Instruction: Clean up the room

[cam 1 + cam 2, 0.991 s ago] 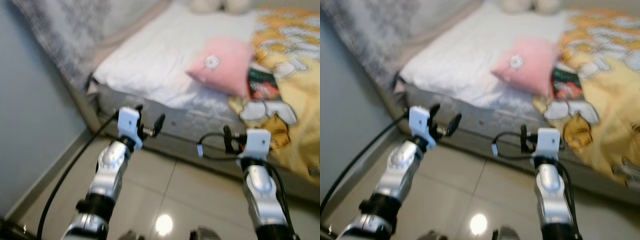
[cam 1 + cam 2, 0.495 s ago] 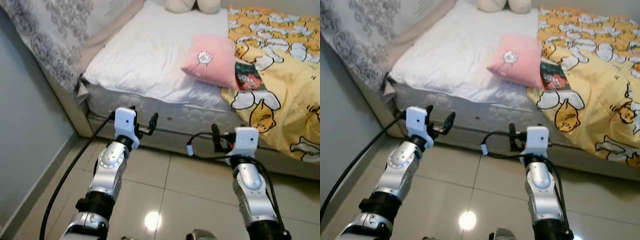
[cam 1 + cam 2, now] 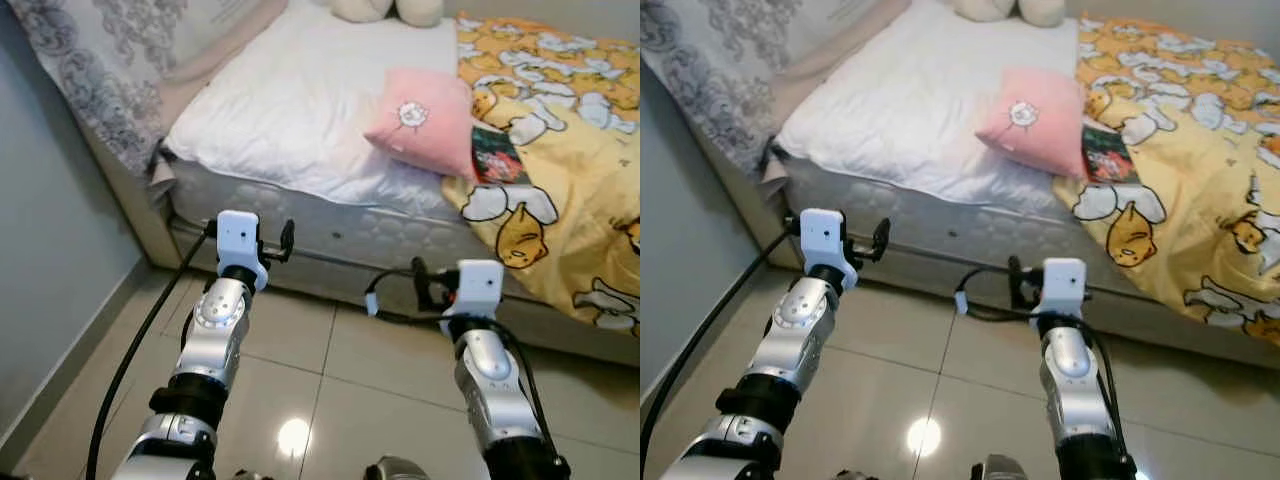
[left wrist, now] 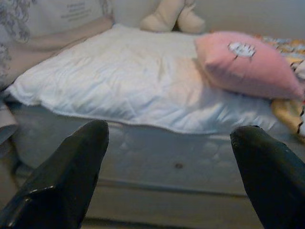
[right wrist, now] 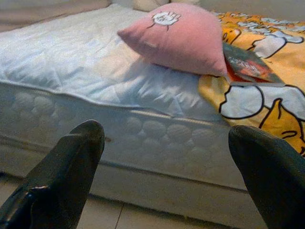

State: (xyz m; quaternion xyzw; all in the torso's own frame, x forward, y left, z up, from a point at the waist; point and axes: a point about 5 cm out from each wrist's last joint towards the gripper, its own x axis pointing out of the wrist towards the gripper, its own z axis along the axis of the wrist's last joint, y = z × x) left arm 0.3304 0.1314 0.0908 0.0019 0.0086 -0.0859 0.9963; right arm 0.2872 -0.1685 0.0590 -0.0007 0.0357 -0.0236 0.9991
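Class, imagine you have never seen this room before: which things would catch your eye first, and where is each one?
The pink pillow stands out first, lying on the white mattress cover near the bed's front edge. Beside it spreads a bright yellow cartoon blanket, with a dark book resting at its edge against the pillow. In front, above the tiled floor, the left gripper and right gripper are held with open fingers toward the bed.
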